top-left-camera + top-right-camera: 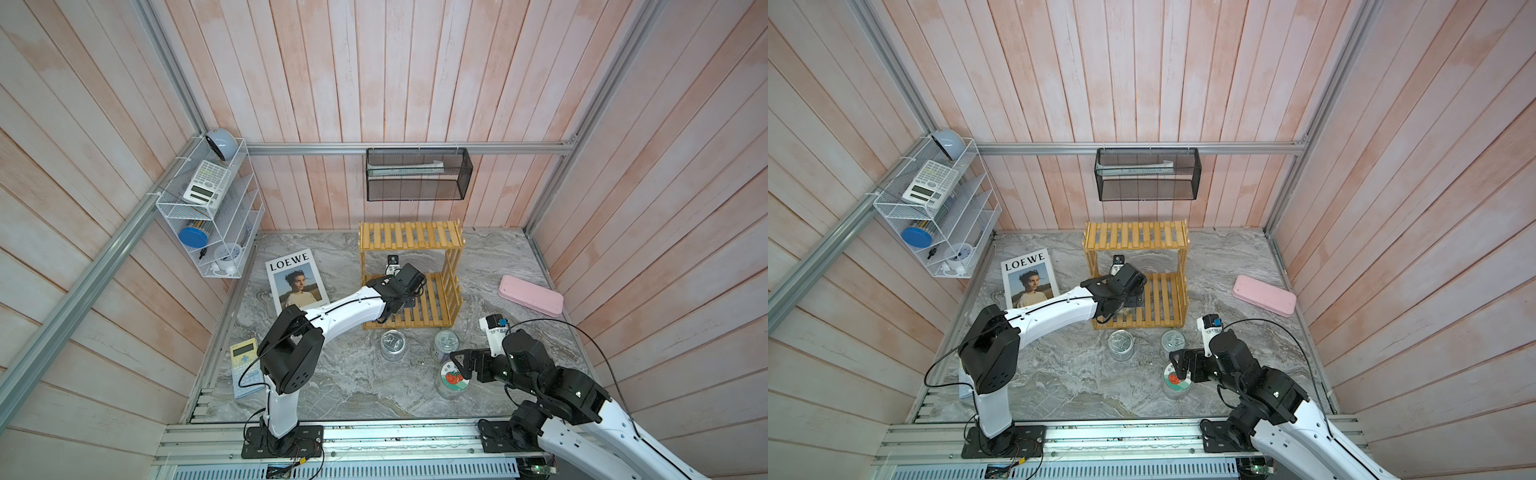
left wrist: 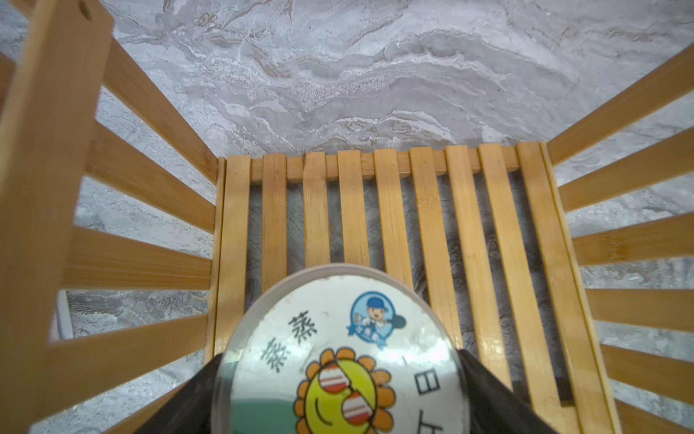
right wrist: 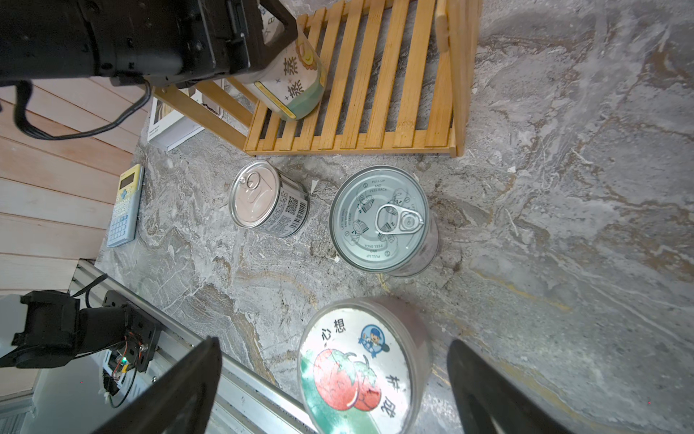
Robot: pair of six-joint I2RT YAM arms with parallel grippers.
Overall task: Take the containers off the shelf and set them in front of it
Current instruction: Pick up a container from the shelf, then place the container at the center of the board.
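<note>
Left fingers [image 2: 195, 398] clamp the sun-lid jar [image 2: 338, 357] on the shelf [image 2: 469, 225], lower tier! Right fingers [image 3: 180, 394] spread wide, clear of the tomato-lid jar [image 3: 360, 372], which stands on the surface [image 3: 563, 225]. In front of the shelf, left can [image 3: 259, 195] and right can [image 3: 379, 218], both sealed. Jar contents hidden.

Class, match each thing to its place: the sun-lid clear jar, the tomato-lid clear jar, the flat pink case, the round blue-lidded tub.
Things: 1 sun-lid clear jar; 2 tomato-lid clear jar; 3 flat pink case; 4 round blue-lidded tub.
Places: A white wire rack; B marble table, below open right pincer; C table, beside yellow slatted wooden shelf; D shelf's lower tier, gripped by left pincer.
Pairs: 1-D, 2-B, 3-C, 4-A.
</note>
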